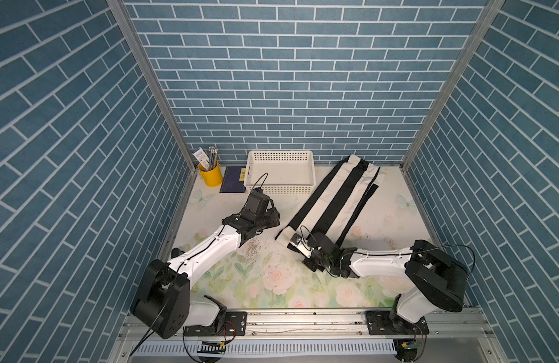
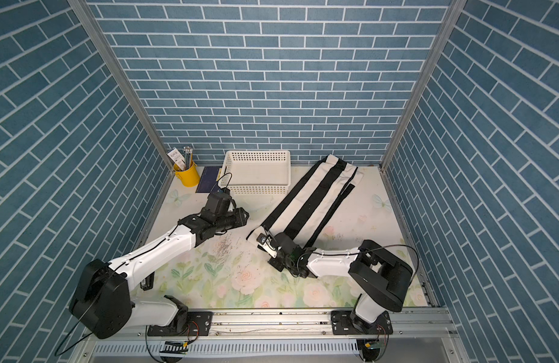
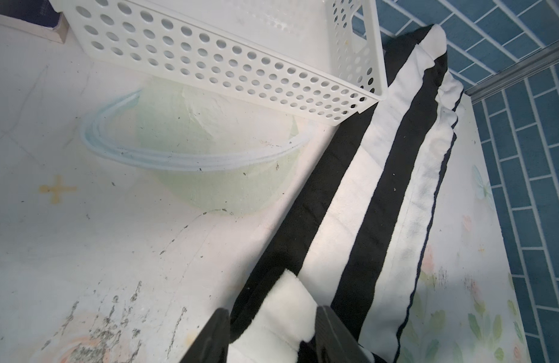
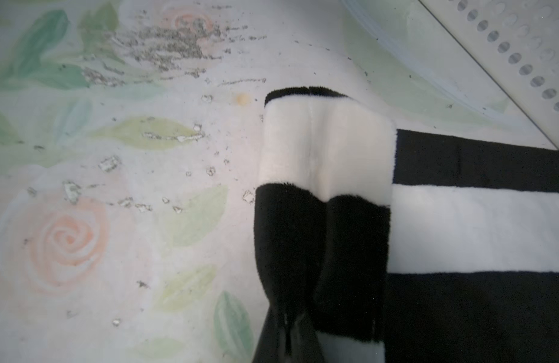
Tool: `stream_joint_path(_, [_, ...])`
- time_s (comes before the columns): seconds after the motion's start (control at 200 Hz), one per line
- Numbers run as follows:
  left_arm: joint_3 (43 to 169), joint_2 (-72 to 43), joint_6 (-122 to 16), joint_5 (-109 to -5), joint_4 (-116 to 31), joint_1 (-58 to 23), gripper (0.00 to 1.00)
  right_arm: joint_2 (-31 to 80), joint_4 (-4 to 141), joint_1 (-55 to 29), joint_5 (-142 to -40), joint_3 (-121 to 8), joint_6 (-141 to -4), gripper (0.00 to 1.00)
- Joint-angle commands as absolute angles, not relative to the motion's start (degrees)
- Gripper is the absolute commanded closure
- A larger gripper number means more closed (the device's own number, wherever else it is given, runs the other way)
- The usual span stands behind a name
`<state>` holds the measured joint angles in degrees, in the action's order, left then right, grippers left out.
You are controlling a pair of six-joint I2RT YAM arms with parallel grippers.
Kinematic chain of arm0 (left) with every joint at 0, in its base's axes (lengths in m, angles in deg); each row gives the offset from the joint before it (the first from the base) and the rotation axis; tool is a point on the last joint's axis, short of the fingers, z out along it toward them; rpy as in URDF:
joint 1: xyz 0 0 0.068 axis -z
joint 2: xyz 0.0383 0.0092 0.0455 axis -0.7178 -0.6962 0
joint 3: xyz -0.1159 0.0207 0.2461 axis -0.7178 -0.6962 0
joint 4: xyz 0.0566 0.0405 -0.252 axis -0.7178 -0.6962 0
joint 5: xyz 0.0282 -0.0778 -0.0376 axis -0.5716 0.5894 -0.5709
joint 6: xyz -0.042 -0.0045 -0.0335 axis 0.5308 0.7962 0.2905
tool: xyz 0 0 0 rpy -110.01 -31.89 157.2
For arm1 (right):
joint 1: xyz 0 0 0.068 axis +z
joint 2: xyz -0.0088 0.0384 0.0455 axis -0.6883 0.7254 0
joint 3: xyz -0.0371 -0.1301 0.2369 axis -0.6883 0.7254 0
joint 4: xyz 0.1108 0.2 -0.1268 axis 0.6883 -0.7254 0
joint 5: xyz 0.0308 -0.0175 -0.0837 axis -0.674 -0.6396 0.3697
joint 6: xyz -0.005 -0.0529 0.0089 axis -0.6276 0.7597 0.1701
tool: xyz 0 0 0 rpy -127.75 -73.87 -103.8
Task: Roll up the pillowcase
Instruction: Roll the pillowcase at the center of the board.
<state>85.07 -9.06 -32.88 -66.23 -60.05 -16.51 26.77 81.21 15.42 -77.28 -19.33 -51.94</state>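
A: Floral tabletop [image 1: 265, 279] under blue brick walls [image 1: 287, 78] is what we see. Where do we find the pillowcase [image 1: 331, 198]?

B: We find it right of centre in both top views, lying slantwise from beside the white basket [image 1: 279, 154] down to its rolled near end.

A: And our grippers?

B: Our right gripper [image 4: 287, 338] is pinched together on that rolled end. Our left gripper [image 3: 272, 314] hangs near centre frame, fingers apart, holding nothing that we can make out.
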Motion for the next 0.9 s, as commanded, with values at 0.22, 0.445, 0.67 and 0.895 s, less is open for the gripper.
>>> stream_joint_path(0.22, [82.3,-8.34,-33.04,-63.75,-59.52,-16.74,0.51,28.08,82.35,5.27,-102.48,-18.73,-63.46,1.0])
stream_joint_path(0.445, [80.84,-8.51,-33.53,-62.81,-58.54,-15.88,0.51,28.13,86.43,-0.53,-109.04,-16.98,-68.48,1.0])
stream_joint_path(0.67, [81.14,-11.16,-34.26,-62.3,-57.29,-12.66,0.51,30.6,88.83,-5.91,-114.08,-16.03,-72.63,1.0])
stream_joint_path(0.895, [83.54,-16.18,-35.67,-61.71,-56.12,-8.25,0.51,34.78,87.47,-9.25,-115.6,-17.6,-73.44,1.0])
